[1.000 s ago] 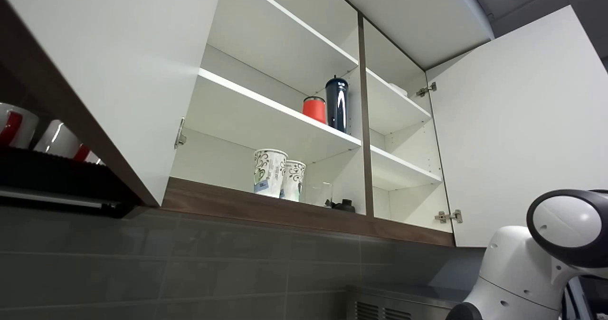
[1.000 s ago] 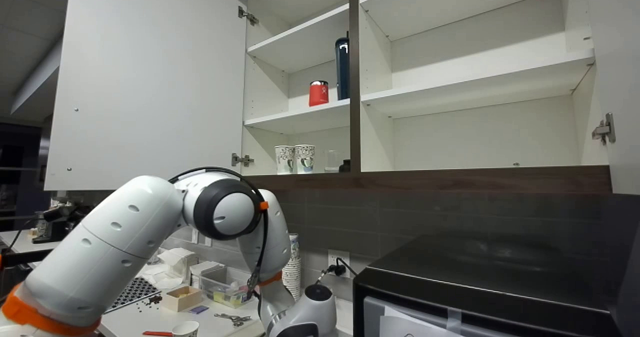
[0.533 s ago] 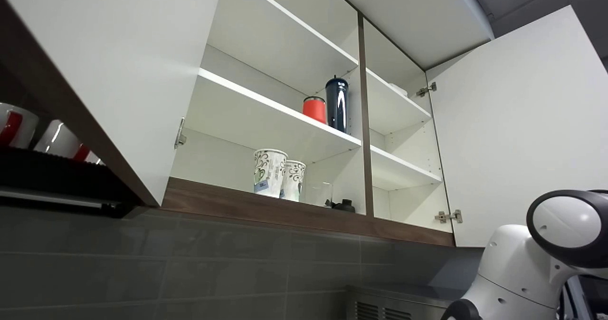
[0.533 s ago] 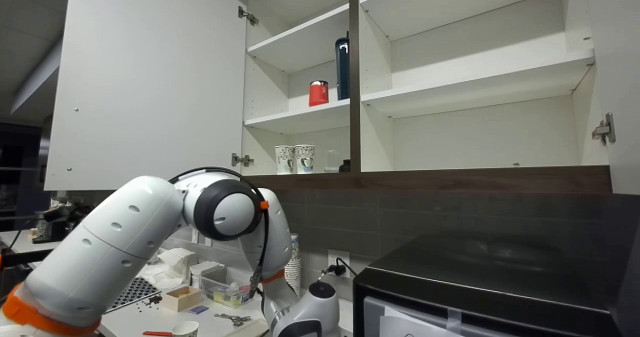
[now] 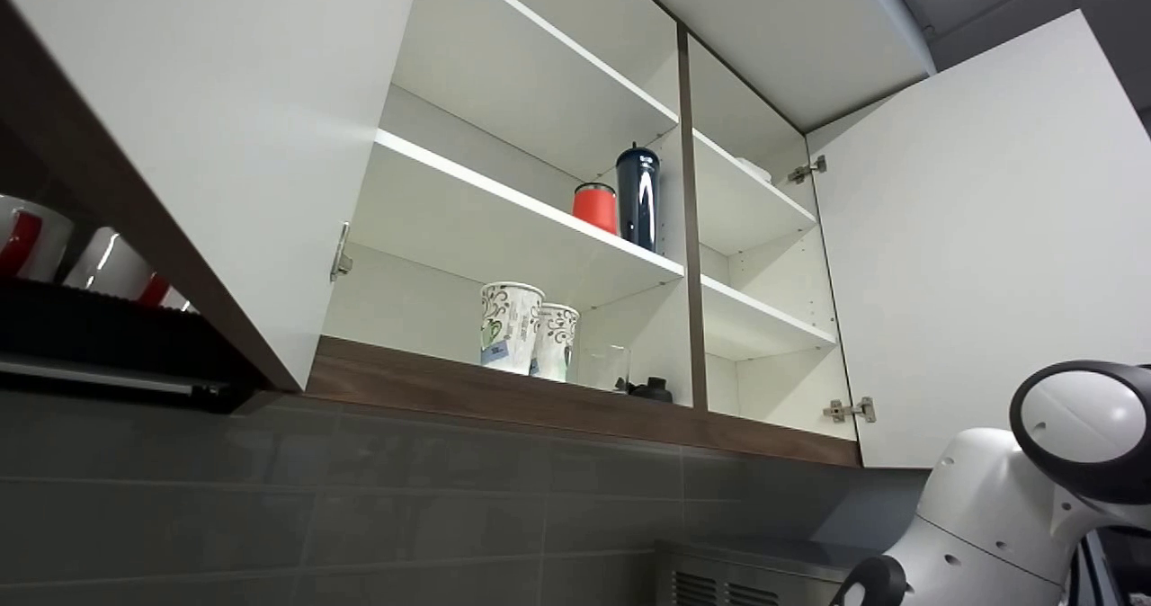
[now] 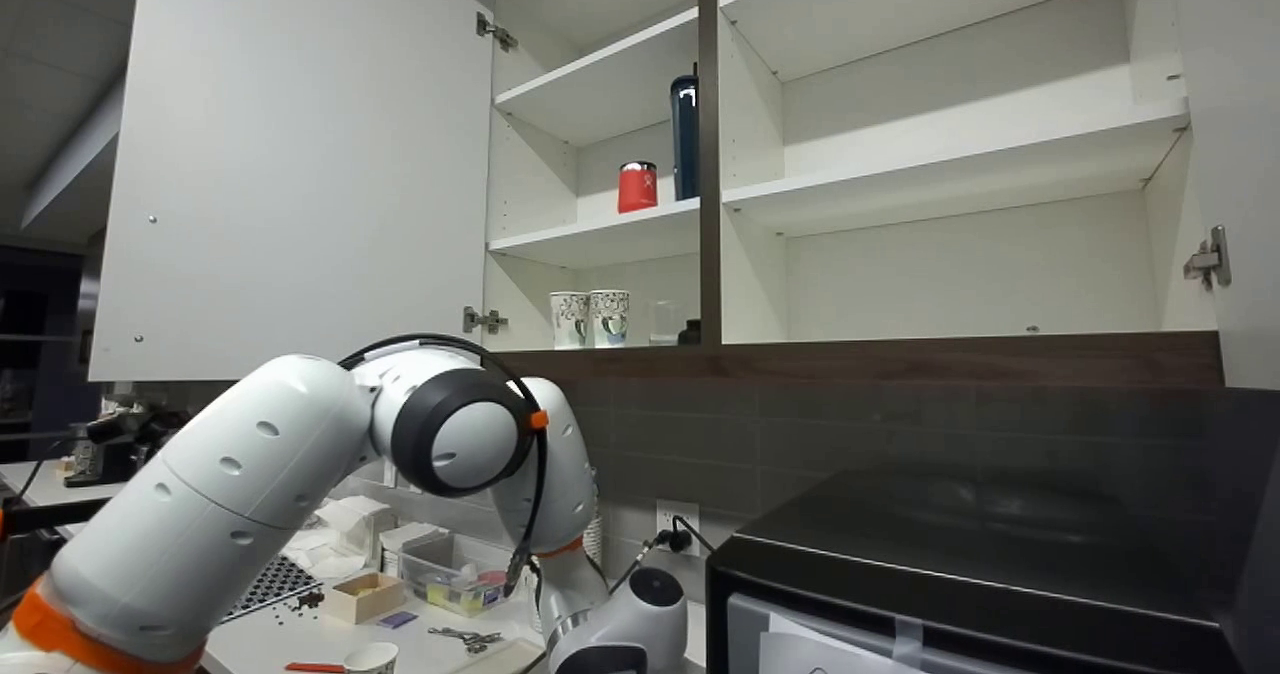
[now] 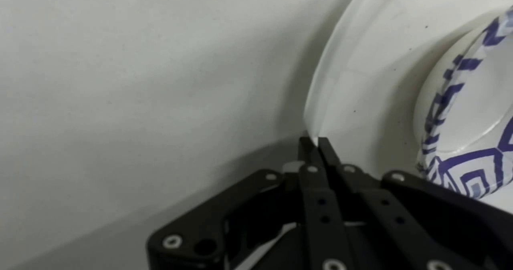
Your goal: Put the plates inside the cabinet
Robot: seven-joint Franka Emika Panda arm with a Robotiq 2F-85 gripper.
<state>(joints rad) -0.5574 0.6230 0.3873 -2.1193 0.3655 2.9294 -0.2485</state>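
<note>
One white plate point(image 7: 330, 69) edge-on in wrist view, thin rim pinched in claw point(image 7: 315, 142) (fingers nearly meeting, only narrow strip of plate shows). Blue-patterned plate point(image 7: 473, 119) to its right, apart, cropped by frame edge. Arm point(image 6: 250, 504) bent low in an exterior view, lower end below cabinet point(image 6: 960, 264). Both doors point(image 6: 300, 174) swung out in both exterior views. Two cups point(image 6: 610, 317) on cabinet's bottom level, red tumbler point(image 6: 637, 188) beside dark bottle point(image 6: 684, 144) one level up.

Place: kitchen area | wall cabinet point(image 6: 709, 174) | 2 patterned cups point(image 5: 510, 327) | tiled wall point(image 5: 432, 516) | counter point(image 6: 270, 641)
</note>
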